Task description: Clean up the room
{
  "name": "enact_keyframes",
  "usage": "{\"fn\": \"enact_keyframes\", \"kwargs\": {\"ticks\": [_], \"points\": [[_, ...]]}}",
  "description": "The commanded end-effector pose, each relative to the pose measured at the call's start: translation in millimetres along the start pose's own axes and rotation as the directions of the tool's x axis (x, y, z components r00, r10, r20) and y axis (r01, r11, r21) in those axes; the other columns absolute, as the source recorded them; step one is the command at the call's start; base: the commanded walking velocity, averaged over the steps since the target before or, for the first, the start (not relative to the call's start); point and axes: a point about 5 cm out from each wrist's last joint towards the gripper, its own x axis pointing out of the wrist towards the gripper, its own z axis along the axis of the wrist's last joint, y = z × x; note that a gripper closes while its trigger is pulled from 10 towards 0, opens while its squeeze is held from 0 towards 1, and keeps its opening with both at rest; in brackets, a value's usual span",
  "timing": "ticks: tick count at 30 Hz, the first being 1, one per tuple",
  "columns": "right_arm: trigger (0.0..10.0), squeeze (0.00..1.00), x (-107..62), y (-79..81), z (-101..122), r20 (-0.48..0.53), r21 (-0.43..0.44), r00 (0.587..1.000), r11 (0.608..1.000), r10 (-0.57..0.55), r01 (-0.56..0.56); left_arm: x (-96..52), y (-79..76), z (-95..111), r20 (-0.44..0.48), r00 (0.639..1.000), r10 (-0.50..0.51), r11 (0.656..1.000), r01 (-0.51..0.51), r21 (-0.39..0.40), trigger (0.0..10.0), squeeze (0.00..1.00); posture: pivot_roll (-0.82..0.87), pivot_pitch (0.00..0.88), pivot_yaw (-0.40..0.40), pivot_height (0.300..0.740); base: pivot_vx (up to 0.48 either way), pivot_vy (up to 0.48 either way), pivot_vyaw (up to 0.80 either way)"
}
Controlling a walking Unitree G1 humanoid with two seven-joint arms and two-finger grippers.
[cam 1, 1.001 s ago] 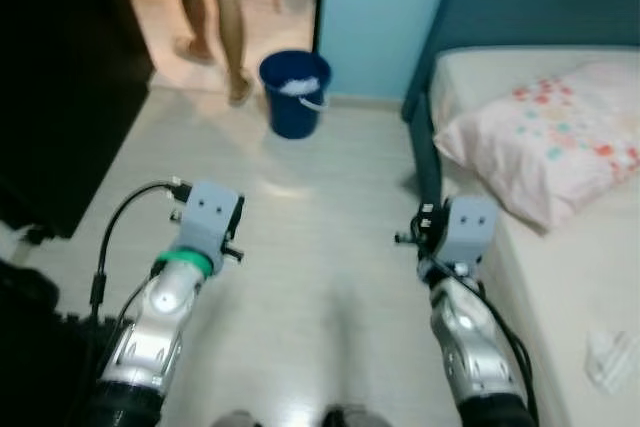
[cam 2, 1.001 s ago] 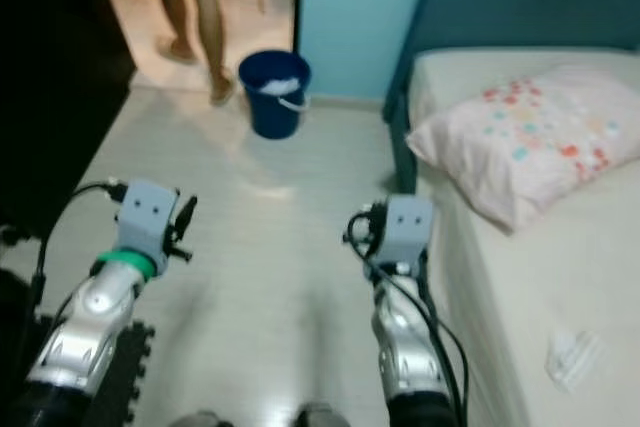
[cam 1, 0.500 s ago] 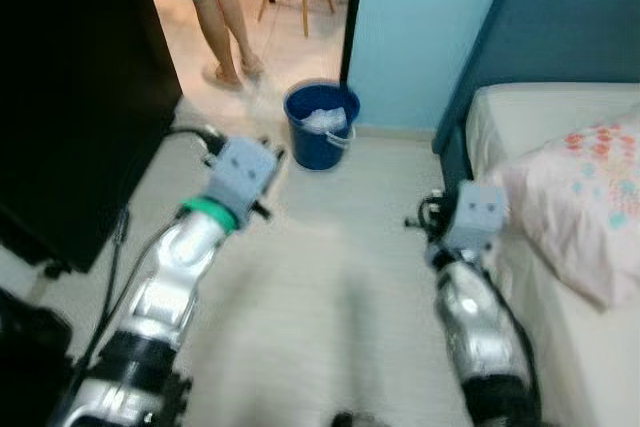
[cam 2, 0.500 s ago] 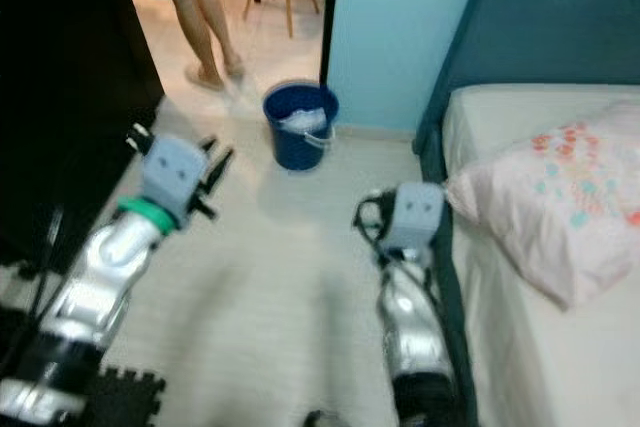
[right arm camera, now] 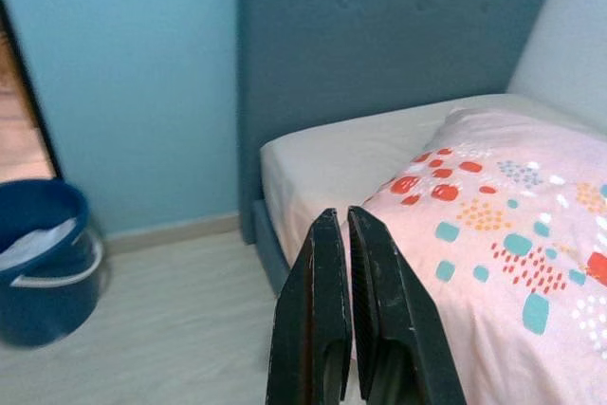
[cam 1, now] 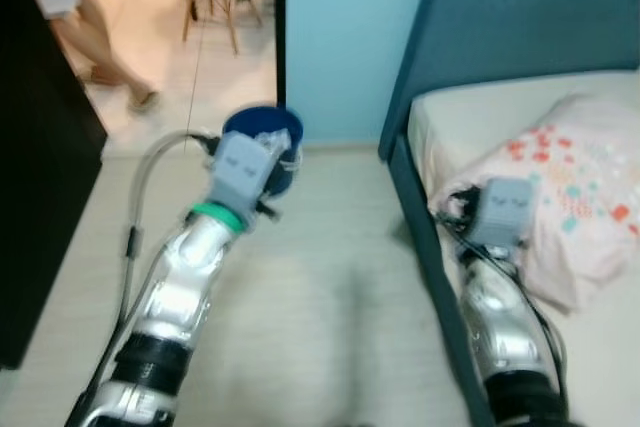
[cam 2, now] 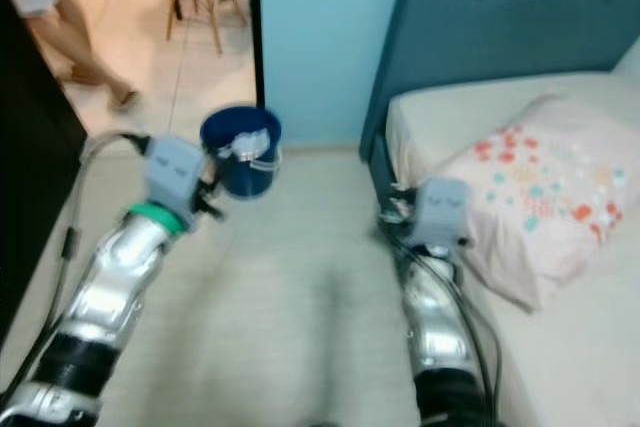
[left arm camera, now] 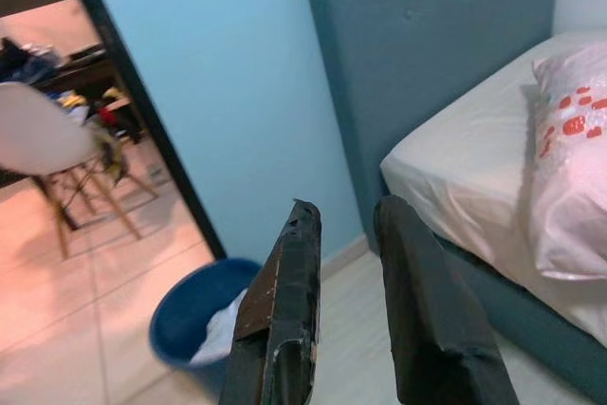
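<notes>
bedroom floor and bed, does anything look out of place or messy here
Little stands out. The round dark blue plastic bucket stands upright on the pale floor by the doorway, something white inside. The pink pillow with coloured dots lies askew on the cream mattress. No spills.

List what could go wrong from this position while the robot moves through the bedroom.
1. The left gripper, fingers apart and empty, is raised near the blue bucket; a forward swing might knock it over.
2. The right gripper, shut and empty, sits beside the bed frame and pillow; turning could scrape the frame.
3. A person is walking beyond the doorway, so heading out could cross their path.
</notes>
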Motion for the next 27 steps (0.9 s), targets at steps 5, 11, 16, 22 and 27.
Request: {"fn": "enact_keyframes", "kwargs": {"ticks": [5,11,16,22,27], "points": [[10.0,0.0,-3.1,14.4,-5.4,-0.021,0.011,0.999,0.999,0.037,-0.037,-4.2,3.5,-8.3,-0.036,0.999,0.019,1.0,-0.02,-0.021,10.0,0.0,0.03,0.046,0.045,0.74,0.48,0.0,-0.8],[10.0,0.0,-1.9,26.0,-0.2,0.003,0.022,0.996,0.996,0.084,-0.084,-5.2,3.1,-10.4,-0.044,0.999,0.027,0.999,-0.028,-0.023,10.0,0.0,0.03,0.049,0.044,0.74,0.48,0.0,-0.4],[10.0,0.0,-0.9,32.8,2.7,0.015,0.024,0.994,0.994,0.11,-0.11,-5.5,3.9,-11.3,-0.048,0.998,0.035,0.999,-0.036,-0.023,10.0,0.0,0.03,0.05,0.042,0.74,0.48,0.0,0.0],[10.0,0.0,-0.8,38.4,4.2,0.022,0.025,0.991,0.991,0.132,-0.132,-5.6,4.5,-11.9,-0.051,0.998,0.04,0.999,-0.041,-0.022,10.0,0.0,0.03,0.051,0.043,0.74,0.479,0.0,0.0],[10.0,0.0,-1.3,39.8,4.0,0.022,0.024,0.99,0.99,0.137,-0.138,-5.9,4.4,-12.3,-0.053,0.998,0.041,0.999,-0.042,-0.022,10.0,0.0,0.03,0.053,0.043,0.74,0.48,0.0,0.0]]}}
